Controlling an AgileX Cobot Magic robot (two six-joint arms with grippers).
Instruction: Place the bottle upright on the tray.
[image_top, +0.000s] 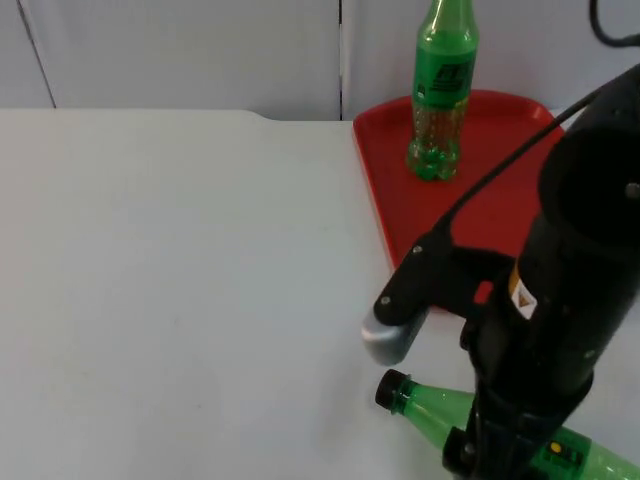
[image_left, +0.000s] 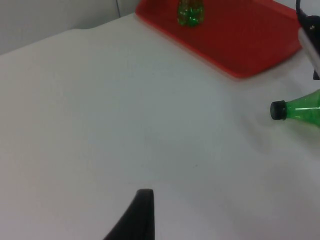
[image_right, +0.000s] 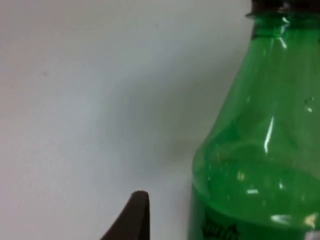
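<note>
Two green bottles: one upright on the red tray (image_top: 500, 215), one lying bottle (image_top: 425, 402) on the tabletop (image_top: 180, 300), cap toward the left arm. Right gripper (image_top: 480, 455) hangs directly over its body, far nearer than the waiting left gripper (image_left: 137, 215); I cannot tell either gripper's finger state.

two green bottles (image_top: 441, 95) (image_top: 500, 425), one red tray (image_top: 500, 200)

Top view: fixed high, facing down and forward over the white counter (image_top: 180, 280) toward the grey partition wall (image_top: 180, 50). Left wrist view: low, looking across the counter at the red tray (image_left: 240, 45), shared with the top view. Right wrist view: very near, pressed close to the lying green bottle (image_right: 255, 150), also shared with both others.
</note>
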